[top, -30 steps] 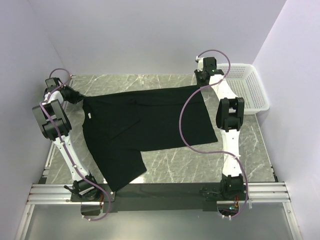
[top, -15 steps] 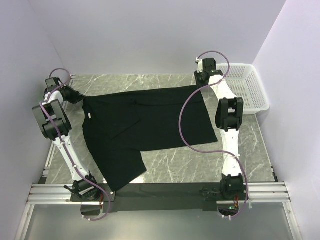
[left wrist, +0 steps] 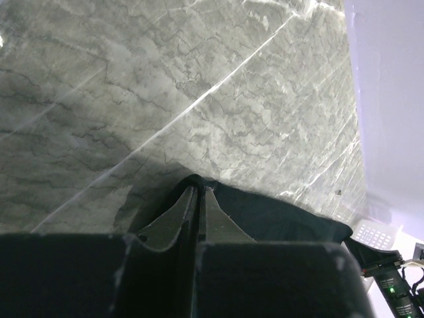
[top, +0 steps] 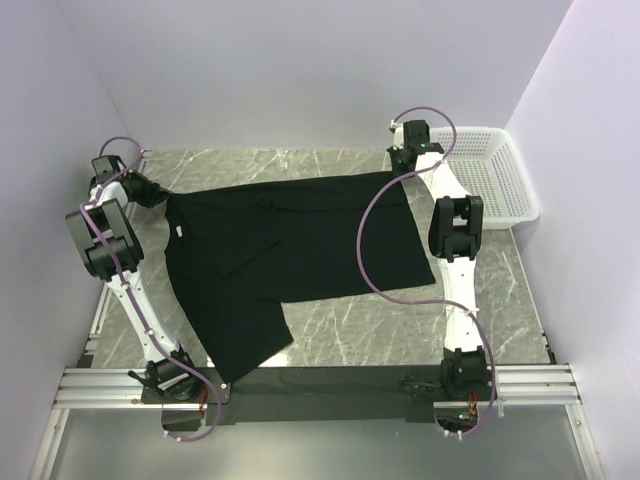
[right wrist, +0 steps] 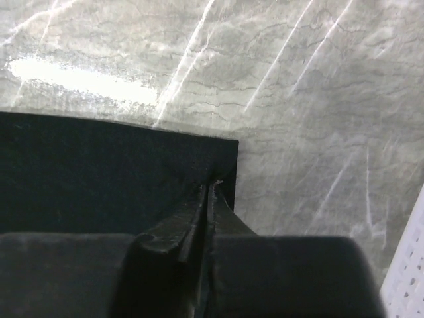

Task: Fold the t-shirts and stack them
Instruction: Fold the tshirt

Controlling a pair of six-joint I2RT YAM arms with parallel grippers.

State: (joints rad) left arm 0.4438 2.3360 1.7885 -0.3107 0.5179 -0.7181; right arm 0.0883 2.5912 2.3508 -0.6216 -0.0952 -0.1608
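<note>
One black t-shirt [top: 290, 250] lies spread across the marble table [top: 400, 330], a white neck label [top: 176, 232] near its left edge and a sleeve reaching toward the near left. My left gripper [top: 160, 196] is at the shirt's far left corner. In the left wrist view the left gripper [left wrist: 199, 189] has its jaws pressed together on a fold of the t-shirt [left wrist: 278, 215]. My right gripper [top: 400, 166] is at the far right corner. In the right wrist view the right gripper [right wrist: 211, 185] is shut on the t-shirt [right wrist: 99, 172] just inside that corner.
A white plastic basket [top: 497, 185] stands at the far right of the table. Purple-grey walls close in the left, back and right sides. A purple cable [top: 368, 250] from the right arm loops over the shirt's right part.
The right gripper's jaws have closed on the shirt's far right corner, and that arm's wrist has shifted slightly. The left arm and the shirt look unchanged.
</note>
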